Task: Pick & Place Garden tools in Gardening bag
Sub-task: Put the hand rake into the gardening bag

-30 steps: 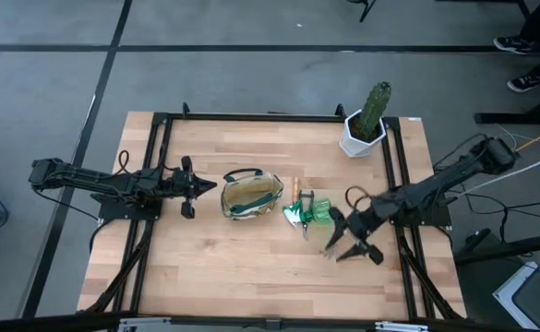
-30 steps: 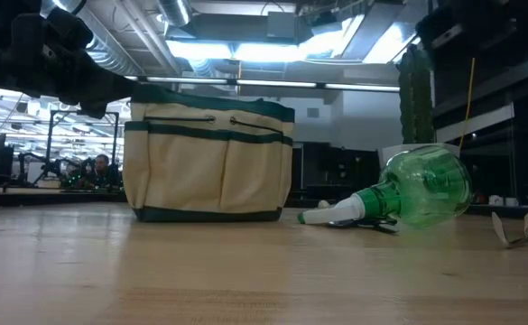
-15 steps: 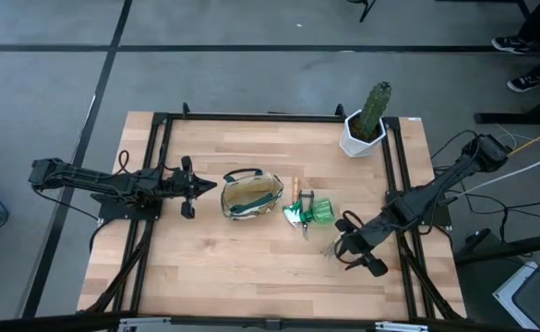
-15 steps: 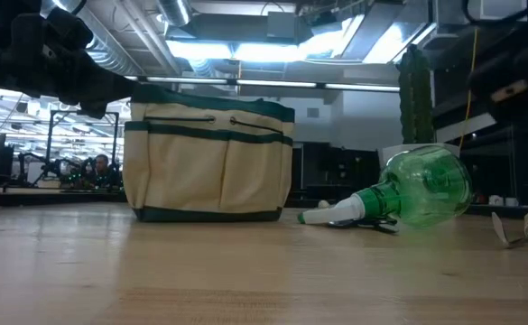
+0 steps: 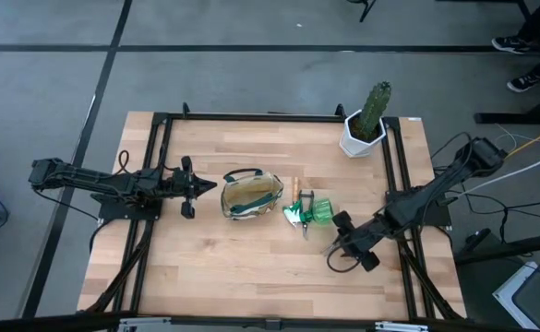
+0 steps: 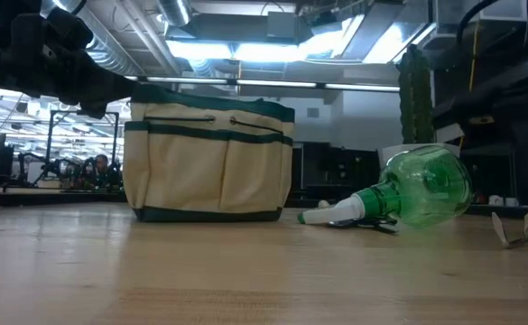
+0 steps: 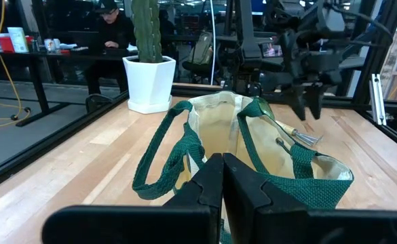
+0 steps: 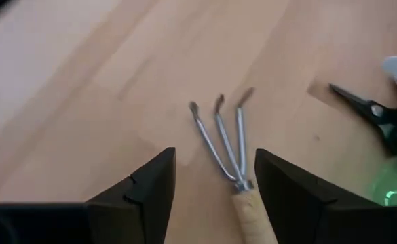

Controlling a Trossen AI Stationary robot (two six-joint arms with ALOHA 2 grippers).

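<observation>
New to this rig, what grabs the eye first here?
The beige bag mid-table, mouth open, with the left gripper shut beside it. Right of it lies a green bottle on its side next to shears. The right gripper hangs open over the fork on the wood.

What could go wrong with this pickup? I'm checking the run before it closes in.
The right tool is open over the fork, which lies flat on the table; its thin handle could slip out as the fingers close. The green spray bottle and scissors lie close by and could get bumped.
</observation>
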